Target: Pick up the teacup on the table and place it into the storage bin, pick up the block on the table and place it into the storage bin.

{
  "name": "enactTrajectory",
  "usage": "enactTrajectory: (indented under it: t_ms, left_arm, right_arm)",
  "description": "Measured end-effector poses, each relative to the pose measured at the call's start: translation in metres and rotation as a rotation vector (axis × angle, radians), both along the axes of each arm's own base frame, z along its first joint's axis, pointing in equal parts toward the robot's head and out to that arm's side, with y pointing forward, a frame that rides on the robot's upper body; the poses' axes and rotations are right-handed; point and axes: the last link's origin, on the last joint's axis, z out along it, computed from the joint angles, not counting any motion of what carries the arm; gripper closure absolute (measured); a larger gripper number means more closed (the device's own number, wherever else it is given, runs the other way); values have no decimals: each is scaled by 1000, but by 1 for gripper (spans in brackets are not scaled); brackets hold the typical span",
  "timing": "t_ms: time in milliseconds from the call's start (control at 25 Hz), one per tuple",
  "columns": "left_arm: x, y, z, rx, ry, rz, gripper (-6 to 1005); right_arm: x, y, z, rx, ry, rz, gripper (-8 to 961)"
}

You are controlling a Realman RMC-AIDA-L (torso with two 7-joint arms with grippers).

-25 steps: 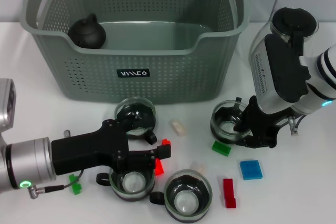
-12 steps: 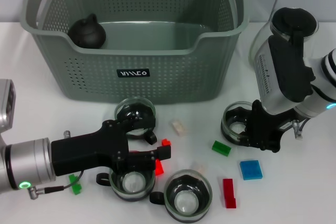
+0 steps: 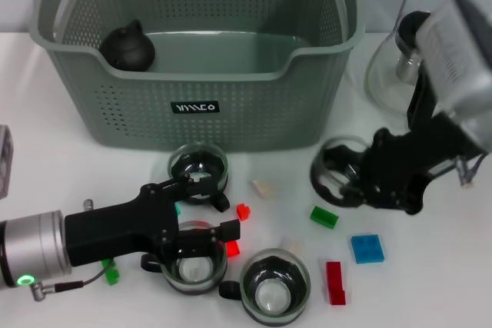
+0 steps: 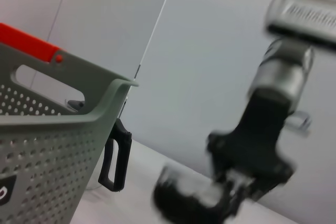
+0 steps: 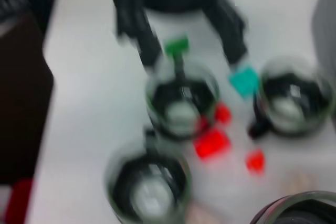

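The grey-green storage bin (image 3: pixel 192 74) stands at the back of the table. My right gripper (image 3: pixel 360 187) is shut on a glass teacup (image 3: pixel 338 173), holding it tilted just above the table to the right of the bin's front. The left wrist view shows the same held teacup (image 4: pixel 197 200), blurred. My left gripper (image 3: pixel 227 216) is open low at the front left, its fingers reaching over a second teacup (image 3: pixel 196 263). Two more teacups (image 3: pixel 198 167) (image 3: pixel 274 282) stand nearby. A red block (image 3: pixel 243 211) lies by the left fingertips.
A glass carafe (image 3: pixel 392 74) stands at the back right behind my right arm. A black round object (image 3: pixel 127 48) sits inside the bin. Green (image 3: pixel 324 217), blue (image 3: pixel 367 248), red (image 3: pixel 334 282) and beige (image 3: pixel 263 187) blocks are scattered on the table in front.
My right arm has risen and swung, and the teacup in its gripper now tilts. My left arm has drawn back slightly toward the front left.
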Motion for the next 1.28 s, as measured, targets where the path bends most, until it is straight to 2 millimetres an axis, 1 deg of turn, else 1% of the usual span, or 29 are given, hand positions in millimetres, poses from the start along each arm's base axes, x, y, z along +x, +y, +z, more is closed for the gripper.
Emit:
enactTrajectory:
  t_ms: [200, 360, 440, 520, 640, 760, 800, 880, 920, 960, 1040, 1160, 1280]
  left_arm:
    - [-3, -4, 1, -1, -1, 8, 64]
    - [-3, -4, 2, 3, -2, 8, 64]
    - [-2, -2, 2, 4, -3, 3, 64]
    - [-2, -2, 2, 4, -3, 2, 64]
    - [-1, -1, 2, 6, -1, 1, 64]
    - [-1, -1, 2, 6, -1, 1, 64]
    - [-1, 0, 2, 9, -2, 2, 64]
    - [-1, 1, 2, 11, -4, 1, 64]
    - [0, 1, 3, 13, -7, 1, 64]
    - [0, 1, 3, 14, -9, 1, 64]
    - [0, 1, 3, 17, -10, 2, 64]
    - [0, 3, 4, 25, -11, 5, 64]
    - [1, 4, 4, 31, -14, 8, 64]
  right_arm:
    - [-43, -13, 26, -39, 156, 49, 895]
    - [-82, -14, 36, -61, 266, 88, 896]
    - [-102, -11, 41, -69, 315, 97, 896]
    - [-121, -6, 45, -64, 358, 98, 896]
    - [-146, 11, 48, 2, 407, 80, 896]
    - [-162, 36, 45, 103, 432, 30, 896]
    - [-166, 48, 43, 149, 431, 10, 896]
    - [-166, 66, 35, 219, 420, -26, 896]
    - [-163, 77, 29, 268, 405, -44, 896]
    - [-161, 84, 25, 301, 393, -56, 896]
    - [-151, 104, 12, 394, 347, -70, 896]
    - [-133, 122, -7, 488, 282, -60, 896]
    - [-116, 132, -26, 550, 231, -37, 896]
